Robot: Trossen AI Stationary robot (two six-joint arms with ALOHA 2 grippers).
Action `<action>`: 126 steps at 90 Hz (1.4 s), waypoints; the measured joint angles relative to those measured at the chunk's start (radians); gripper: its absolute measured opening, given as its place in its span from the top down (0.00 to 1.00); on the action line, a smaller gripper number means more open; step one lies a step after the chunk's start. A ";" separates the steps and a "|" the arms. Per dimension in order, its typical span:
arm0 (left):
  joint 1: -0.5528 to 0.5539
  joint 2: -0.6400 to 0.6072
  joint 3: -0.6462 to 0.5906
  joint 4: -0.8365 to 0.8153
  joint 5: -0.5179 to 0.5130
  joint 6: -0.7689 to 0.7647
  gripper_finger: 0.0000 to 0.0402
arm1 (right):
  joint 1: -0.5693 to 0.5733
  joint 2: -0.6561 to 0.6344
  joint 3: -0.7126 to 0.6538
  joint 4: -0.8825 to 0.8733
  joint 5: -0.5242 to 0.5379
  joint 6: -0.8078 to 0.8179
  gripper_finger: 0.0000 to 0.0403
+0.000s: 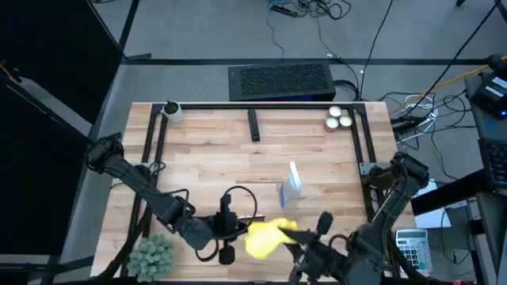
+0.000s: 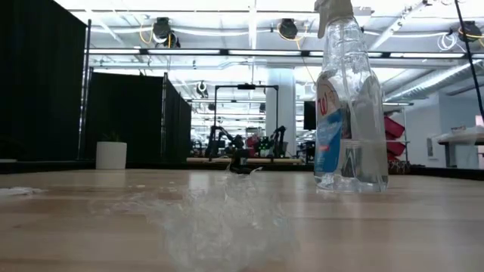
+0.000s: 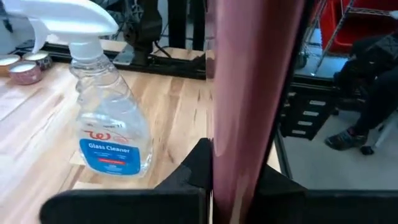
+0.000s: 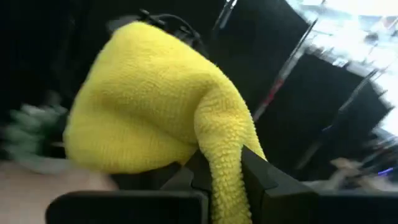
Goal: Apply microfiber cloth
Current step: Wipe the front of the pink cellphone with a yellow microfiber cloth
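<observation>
Cloth point(image 4: 155, 106) pinched between right gripper's point(image 4: 225, 163) fingers; bottle point(image 3: 109, 118) standing on table point(image 3: 168, 106) ahead of left gripper's point(image 3: 239, 177) fingers.

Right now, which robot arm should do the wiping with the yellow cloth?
Probably the right arm: its gripper already pinches the microfiber cloth. The left gripper holds a thin upright object, likely the phone.
</observation>
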 joint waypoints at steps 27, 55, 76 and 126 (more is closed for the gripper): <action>0.000 0.000 0.000 0.007 -0.002 0.025 0.98 | -0.044 0.092 0.000 -0.380 -0.123 0.497 0.96; -0.020 0.000 0.000 0.007 0.007 0.076 0.98 | -0.024 0.098 0.000 -0.724 -0.387 0.976 0.96; -0.018 0.000 0.000 0.007 0.006 0.122 0.98 | 0.006 0.098 -0.130 -0.998 -0.616 1.642 0.95; -0.014 0.000 -0.001 0.007 0.006 0.185 0.98 | 0.004 0.042 -0.294 -1.050 -0.758 1.911 0.39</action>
